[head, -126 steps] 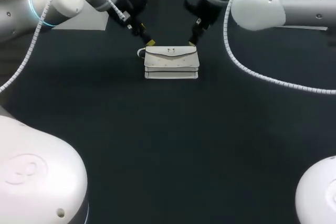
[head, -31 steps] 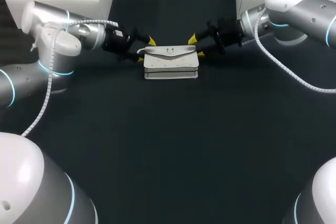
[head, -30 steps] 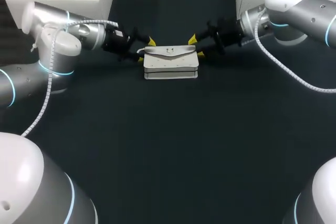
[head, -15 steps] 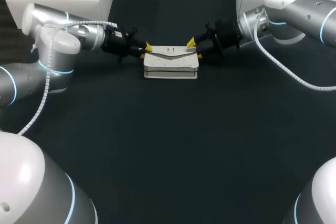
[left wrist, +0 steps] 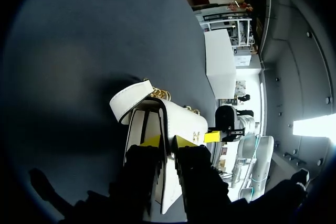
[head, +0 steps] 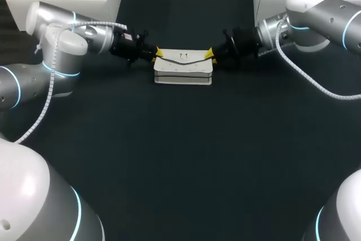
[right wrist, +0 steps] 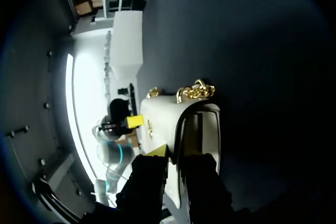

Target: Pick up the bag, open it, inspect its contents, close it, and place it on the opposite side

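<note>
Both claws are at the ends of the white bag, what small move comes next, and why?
Probably raise both claws together, straight up a little. The left claw and right claw each appear to pinch one end of the white bag, which sits closed on the table, so lifting it seems the next step.

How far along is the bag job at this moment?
Done: the approach, with the left gripper and right gripper at opposite ends of the bag. In hand: each pinches its end. To do: the bag sits on the table, flap shut, so lifting, opening, inspecting, closing and placing remain.
</note>
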